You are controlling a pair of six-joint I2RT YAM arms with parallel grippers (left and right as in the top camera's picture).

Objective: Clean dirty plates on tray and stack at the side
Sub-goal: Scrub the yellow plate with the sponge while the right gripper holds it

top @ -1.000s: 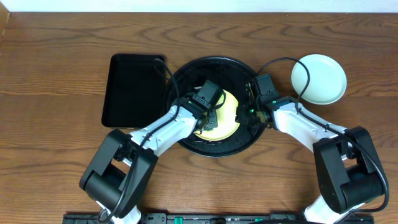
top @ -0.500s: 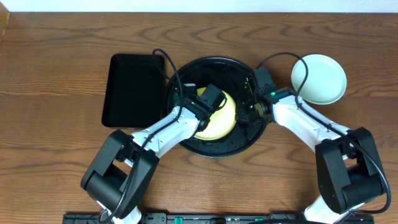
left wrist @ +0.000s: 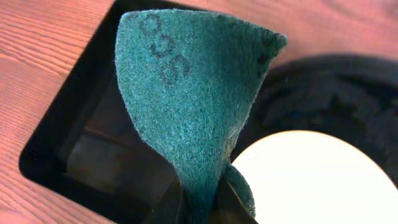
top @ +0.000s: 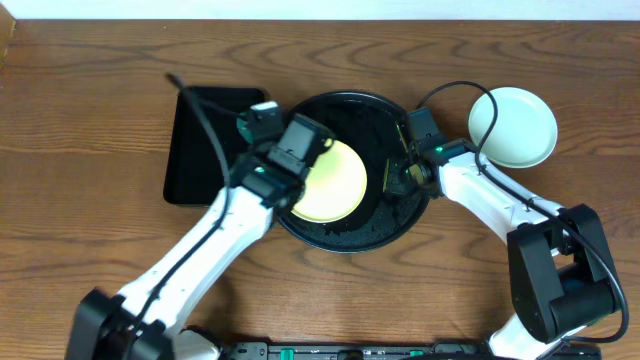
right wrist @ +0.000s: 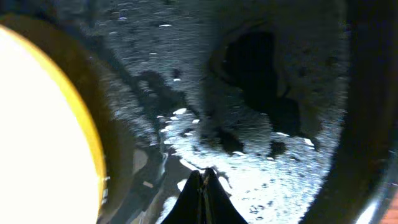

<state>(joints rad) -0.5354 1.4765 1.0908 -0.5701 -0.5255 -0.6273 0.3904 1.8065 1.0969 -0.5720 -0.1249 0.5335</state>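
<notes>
A pale yellow plate lies in the round black tray, left of its middle, with no smears showing. My left gripper is over the tray's left rim, shut on a green scouring pad that stands up from the jaws. The left wrist view shows the yellow plate below right of the pad. My right gripper is shut and empty, low over the tray floor, just right of the yellow plate. One mint plate sits on the table at the right. No other plate shows.
A rectangular black tray lies just left of the round tray; it also shows in the left wrist view. Cables loop from both wrists over the tray area. The round tray's floor is wet and speckled.
My left gripper has lifted off the yellow plate and moved up and left toward the rectangular tray, uncovering the plate. The right gripper has stayed in place.
</notes>
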